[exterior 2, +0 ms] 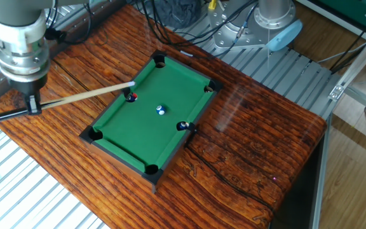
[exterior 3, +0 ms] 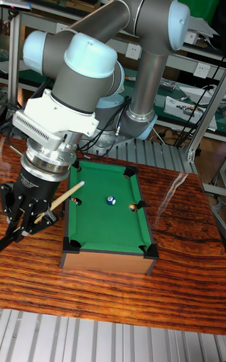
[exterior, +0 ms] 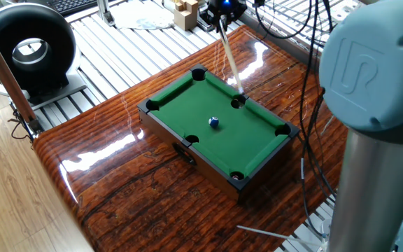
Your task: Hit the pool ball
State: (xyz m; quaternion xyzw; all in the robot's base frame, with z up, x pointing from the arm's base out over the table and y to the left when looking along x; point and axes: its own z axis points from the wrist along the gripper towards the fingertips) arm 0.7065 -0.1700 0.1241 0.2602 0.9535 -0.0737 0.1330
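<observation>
The pool ball (exterior: 214,122) (exterior 2: 161,110) (exterior 3: 111,200) is a tiny blue ball with a white spot, resting near the middle of the green felt of the mini pool table (exterior: 187,98) (exterior 2: 170,83) (exterior 3: 100,230). My gripper (exterior: 223,14) (exterior 2: 33,105) (exterior 3: 34,216) is off the table's long side, shut on a thin wooden cue (exterior: 231,59) (exterior 2: 88,94) (exterior 3: 63,197). The cue tip lies at the rail by a side pocket, well short of the ball.
A red ball (exterior 2: 131,97) sits in the near side pocket and an orange one (exterior 2: 183,126) in the opposite pocket. A black round device (exterior: 26,49), wood blocks (exterior: 185,12) and cables (exterior: 306,42) ring the wooden tabletop. A thin strip sticks out from my arm near the table's edge.
</observation>
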